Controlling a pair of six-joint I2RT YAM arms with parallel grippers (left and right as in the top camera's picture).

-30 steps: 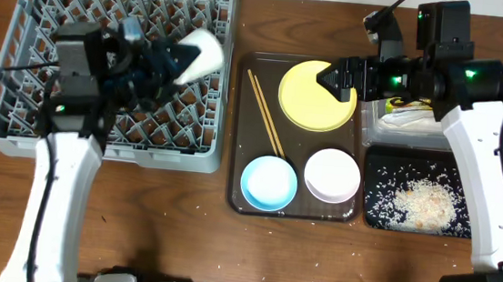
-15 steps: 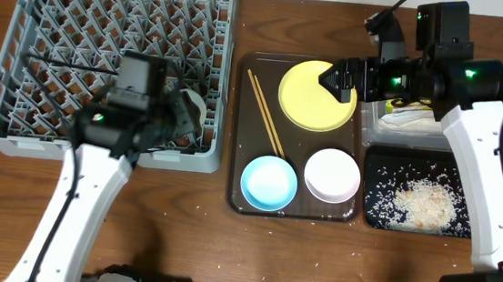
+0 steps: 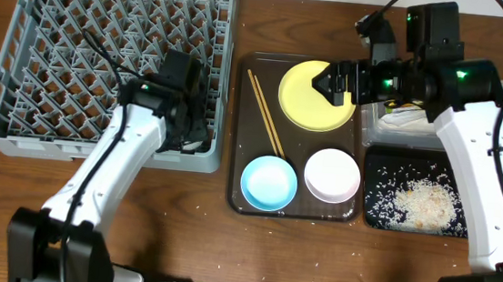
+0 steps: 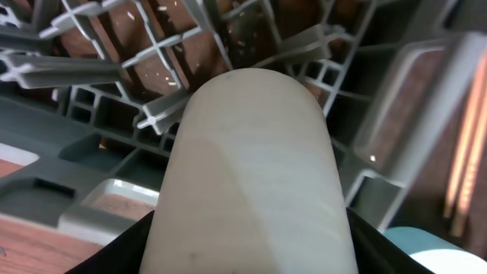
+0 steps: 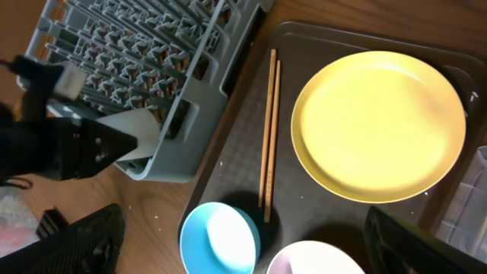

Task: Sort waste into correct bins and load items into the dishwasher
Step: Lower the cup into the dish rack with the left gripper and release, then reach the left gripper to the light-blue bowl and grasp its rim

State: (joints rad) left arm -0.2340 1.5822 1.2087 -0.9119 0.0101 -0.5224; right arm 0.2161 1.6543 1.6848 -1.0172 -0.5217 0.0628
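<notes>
Into dish rack [image 3: 104,55], near-right corner, left gripper [image 3: 191,125] lowered cup [image 4: 251,175].

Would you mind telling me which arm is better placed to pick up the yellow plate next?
Right. Its open tool hovers over the yellow plate on the brown tray, while the left tool is shut on the small white cup at the dish rack.

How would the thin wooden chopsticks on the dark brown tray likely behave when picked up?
The thin wooden chopsticks look stiff and probably light. Lying flat, side by side on the dark brown tray, they offer little height to grip, so a grasp may catch only one. Pinched near an end, such long sticks would likely pivot.
</notes>
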